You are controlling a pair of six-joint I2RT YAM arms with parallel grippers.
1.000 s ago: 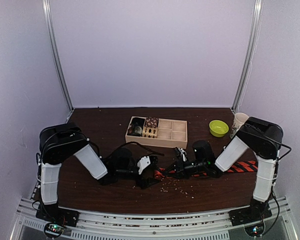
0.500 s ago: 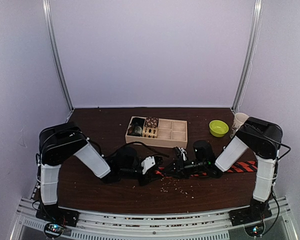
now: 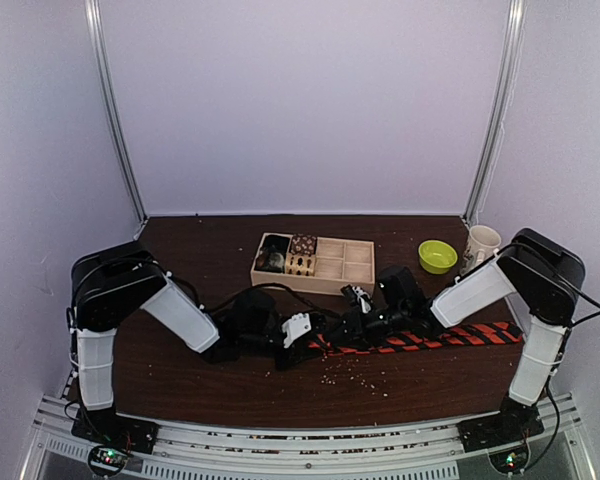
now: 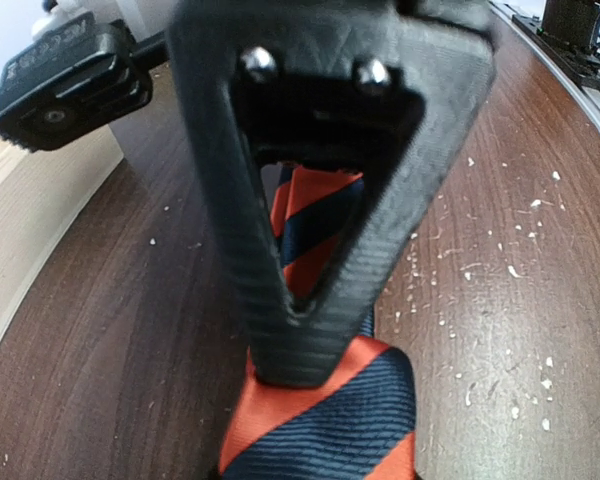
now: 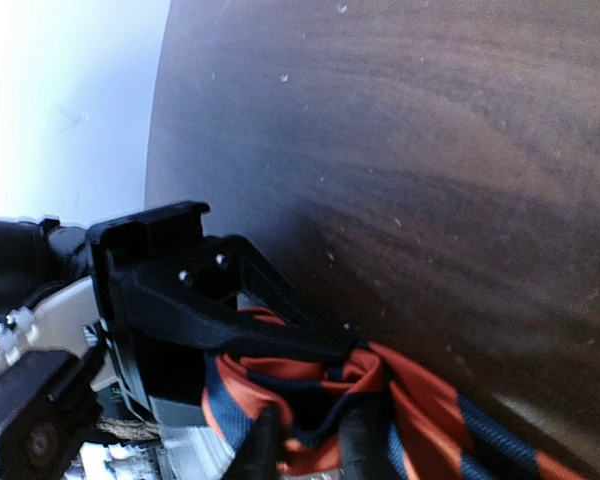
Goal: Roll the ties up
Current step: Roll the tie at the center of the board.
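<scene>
Looking down, I see the tie (image 3: pixel 468 335) lying flat toward the right; only the wrist views show my left gripper (image 4: pixel 300 345) part open on it. My right gripper (image 5: pixel 305 450) straddles it, though I cannot tell whether it grips.

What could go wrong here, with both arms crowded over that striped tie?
1. The left end effector and right end effector sit very close together over the tie; they might bump each other.
2. The fabric looks bunched near the right one, so a roll could turn out lopsided.
3. Pale crumbs scattered on the table could get rolled into the cloth.
</scene>
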